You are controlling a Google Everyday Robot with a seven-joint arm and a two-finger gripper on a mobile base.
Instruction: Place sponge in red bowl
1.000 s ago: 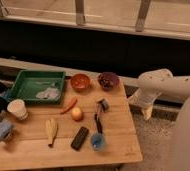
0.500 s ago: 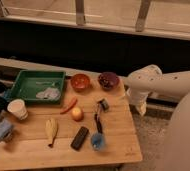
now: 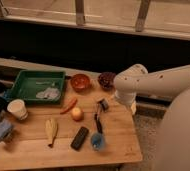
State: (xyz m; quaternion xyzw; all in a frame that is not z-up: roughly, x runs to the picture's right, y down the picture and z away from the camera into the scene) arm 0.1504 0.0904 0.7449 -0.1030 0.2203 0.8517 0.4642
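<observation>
The red bowl (image 3: pixel 80 81) stands at the back of the wooden table (image 3: pixel 63 152), just right of a green tray (image 3: pixel 25 82). A pale blue-grey soft block (image 3: pixel 0 131) at the table's left edge looks like the sponge; I cannot tell for sure. My white arm (image 3: pixel 138 82) reaches in from the right, over the table's back right corner. The gripper (image 3: pixel 132 106) hangs below it at the right edge, far from the blue-grey block and about two bowl widths right of the red bowl. Nothing shows in it.
A dark purple bowl (image 3: pixel 106 80) stands next to the red one. A white cup (image 3: pixel 18 108), banana (image 3: pixel 50 130), orange fruit (image 3: pixel 77 114), red pepper (image 3: pixel 69 105), black bar (image 3: pixel 79 138), blue cup (image 3: pixel 98 141) and dark utensil (image 3: pixel 99 120) lie on the table. The tray holds pale items (image 3: pixel 48 93).
My arm has swung left from beyond the table's right edge to over its back right corner. The objects on the table have not moved.
</observation>
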